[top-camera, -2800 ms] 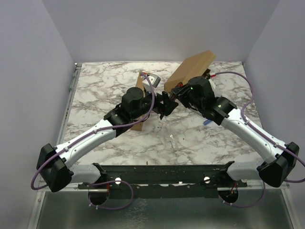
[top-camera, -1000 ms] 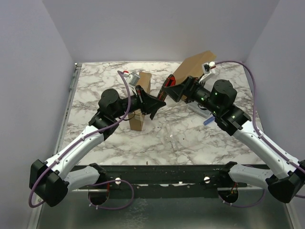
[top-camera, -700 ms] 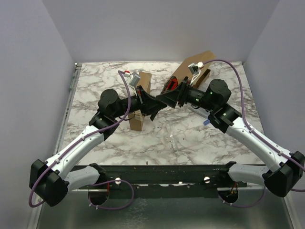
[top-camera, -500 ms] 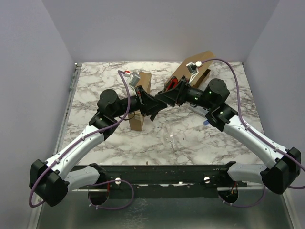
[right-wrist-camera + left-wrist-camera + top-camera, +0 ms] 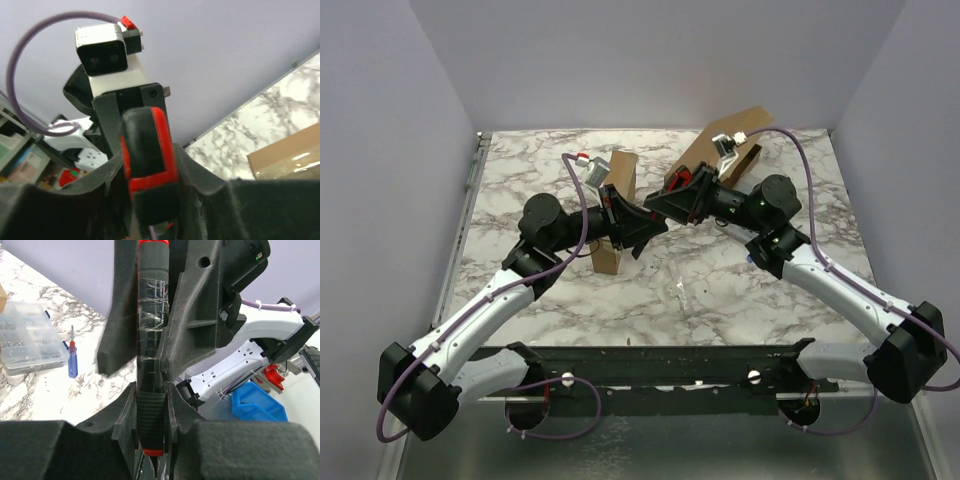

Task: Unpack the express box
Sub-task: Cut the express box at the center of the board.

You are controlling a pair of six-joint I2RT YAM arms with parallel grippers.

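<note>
Currently the left end effector is clamped narrowly on the ribbed near end of a black-and-red tool held in the air over the table, and the right end effector has its fingers pressed against either side of the tool's far end. Beneath the left arm, the express box stands on end on the table, a larger cardboard box sits tilted at the back right, and a clear parts case and a small screwdriver lie side by side.
</note>
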